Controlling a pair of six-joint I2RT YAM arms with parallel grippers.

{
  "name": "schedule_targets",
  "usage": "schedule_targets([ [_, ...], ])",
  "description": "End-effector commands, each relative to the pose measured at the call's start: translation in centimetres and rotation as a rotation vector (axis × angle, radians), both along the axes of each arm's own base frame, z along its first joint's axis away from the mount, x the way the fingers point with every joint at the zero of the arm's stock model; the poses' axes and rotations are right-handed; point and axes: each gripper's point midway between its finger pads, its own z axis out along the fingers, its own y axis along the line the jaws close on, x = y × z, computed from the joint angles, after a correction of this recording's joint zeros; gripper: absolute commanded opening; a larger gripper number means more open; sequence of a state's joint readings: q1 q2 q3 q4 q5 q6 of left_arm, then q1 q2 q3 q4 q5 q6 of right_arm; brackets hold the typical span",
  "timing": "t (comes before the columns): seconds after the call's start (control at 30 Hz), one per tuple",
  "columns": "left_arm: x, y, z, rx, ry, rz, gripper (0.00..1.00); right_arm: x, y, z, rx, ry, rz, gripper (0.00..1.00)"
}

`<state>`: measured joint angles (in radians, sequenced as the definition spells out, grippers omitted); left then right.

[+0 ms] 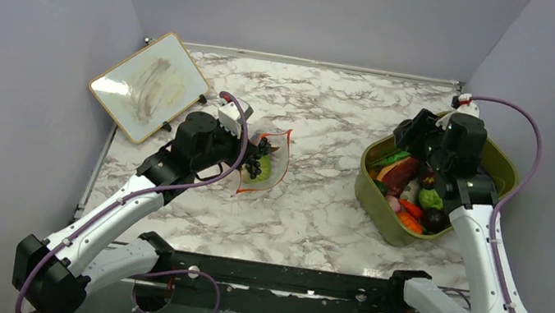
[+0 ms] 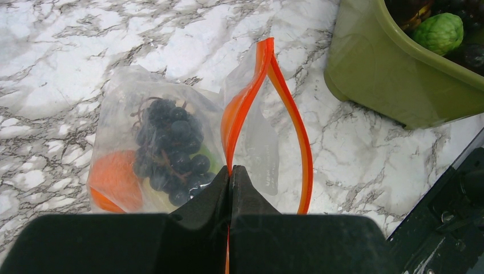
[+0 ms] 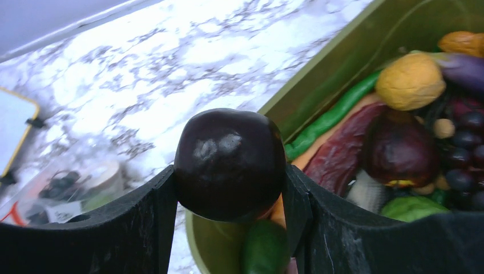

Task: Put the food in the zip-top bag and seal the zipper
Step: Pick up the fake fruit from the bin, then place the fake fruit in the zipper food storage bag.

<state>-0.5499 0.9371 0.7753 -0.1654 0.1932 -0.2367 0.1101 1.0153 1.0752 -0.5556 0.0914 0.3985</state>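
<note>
The clear zip-top bag (image 2: 122,103) lies on the marble left of centre, its mouth gaping. Dark purple grapes (image 2: 170,149) and an orange piece (image 2: 114,180) show inside it. My left gripper (image 2: 230,171) is shut on one side of the red-orange zipper (image 2: 297,131), holding that edge up. My right gripper (image 3: 228,171) is over the far-left edge of the olive bin (image 3: 319,74), shut on a dark brown round piece (image 3: 228,154). From above, the bag (image 1: 276,169) sits at the left gripper (image 1: 246,148), with the right gripper (image 1: 414,135) at the bin's left rim.
The olive-green bin (image 1: 504,170) at the right holds several more toy foods, among them a light-green cabbage-like ball (image 2: 439,31). A framed whiteboard (image 1: 150,86) lies at the back left corner. Grey walls close in three sides of the table.
</note>
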Motion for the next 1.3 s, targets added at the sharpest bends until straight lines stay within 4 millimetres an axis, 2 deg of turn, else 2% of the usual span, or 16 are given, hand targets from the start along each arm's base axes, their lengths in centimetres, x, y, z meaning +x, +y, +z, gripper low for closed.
schedule_targets([
  [0.0, 0.5, 0.1, -0.1, -0.001, -0.017, 0.017, 0.00, -0.6, 3.3, 0.9, 0.117, -0.017, 0.144, 0.37],
  [0.23, 0.5, 0.1, -0.2, 0.003, -0.015, 0.021, 0.00, -1.0, 6.1, 1.3, 0.145, -0.026, 0.215, 0.36],
  [0.5, 0.5, 0.1, 0.0, -0.004, -0.018, 0.023, 0.00, -2.8, 13.5, 1.8, 0.157, -0.021, 0.379, 0.36],
  [0.7, 0.4, -0.3, -0.3, -0.022, 0.006, 0.009, 0.00, -5.0, 18.7, 1.7, 0.220, -0.028, 0.531, 0.36],
  [0.83, 0.2, -0.6, 0.3, -0.055, 0.006, 0.007, 0.00, -6.3, 21.8, 1.7, 0.267, -0.033, 0.619, 0.36],
  [1.13, 0.0, -0.8, 1.1, -0.085, 0.006, 0.004, 0.00, -9.0, 28.1, 0.4, 0.333, -0.010, 0.748, 0.36],
  [1.27, 0.1, -0.7, 1.4, -0.087, 0.005, 0.010, 0.00, -9.5, 30.5, -1.2, 0.319, 0.030, 0.776, 0.37],
])
